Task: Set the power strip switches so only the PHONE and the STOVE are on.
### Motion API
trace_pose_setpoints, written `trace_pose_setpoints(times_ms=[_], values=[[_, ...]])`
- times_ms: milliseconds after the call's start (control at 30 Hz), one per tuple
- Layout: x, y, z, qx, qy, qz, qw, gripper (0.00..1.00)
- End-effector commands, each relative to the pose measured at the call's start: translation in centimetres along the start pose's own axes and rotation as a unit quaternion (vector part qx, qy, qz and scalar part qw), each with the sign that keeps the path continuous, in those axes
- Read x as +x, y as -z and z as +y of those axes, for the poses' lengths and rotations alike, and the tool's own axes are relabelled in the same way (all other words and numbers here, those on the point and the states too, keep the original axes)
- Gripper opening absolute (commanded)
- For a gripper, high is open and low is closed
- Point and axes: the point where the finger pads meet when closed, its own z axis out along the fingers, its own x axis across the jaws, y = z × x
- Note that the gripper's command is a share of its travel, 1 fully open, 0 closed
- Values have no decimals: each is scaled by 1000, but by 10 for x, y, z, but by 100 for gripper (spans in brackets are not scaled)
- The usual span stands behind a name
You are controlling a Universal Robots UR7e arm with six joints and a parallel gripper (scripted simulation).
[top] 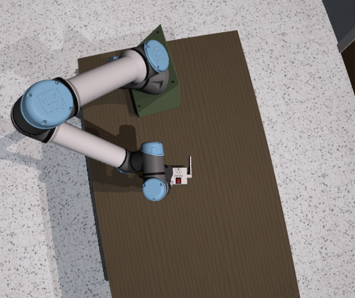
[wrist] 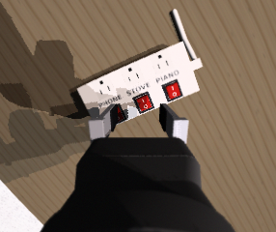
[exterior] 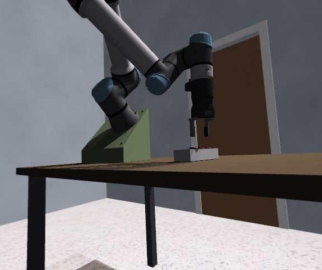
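A white power strip (wrist: 139,84) lies flat on the brown table, the right way up, with a short white cord stub (wrist: 185,34) at one end. It has three red rocker switches labelled PHONE (wrist: 123,112), STOVE (wrist: 143,101) and PIANO (wrist: 172,91). The PHONE switch is partly hidden behind my left finger. My gripper (wrist: 138,112) is open and empty, hovering a little above the strip's switch side, over the PHONE and STOVE end. The side view shows the gripper (exterior: 198,130) clear above the strip (exterior: 196,154). From above, the wrist covers much of the strip (top: 180,176).
The green arm base (top: 155,89) stands at the back of the table. The table's left edge (top: 90,192) is near the arm's wrist. A brown door (exterior: 240,122) is behind the table.
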Motion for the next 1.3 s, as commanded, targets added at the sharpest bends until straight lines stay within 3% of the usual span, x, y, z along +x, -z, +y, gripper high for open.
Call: trace_pose_setpoints(times_ms=[0,133,200,333,1033,1267], values=[[2,17,-13,-7,58,-1,998,100],[3,53,-45,-23,184,-7,983,100],[3,53,-45,-23,184,-7,983,100],[0,74,-65,-37,279,-15,959,100],[0,75,-66,-38,284,-15,958,100],[-1,73,-65,-38,259,-14,965,100]])
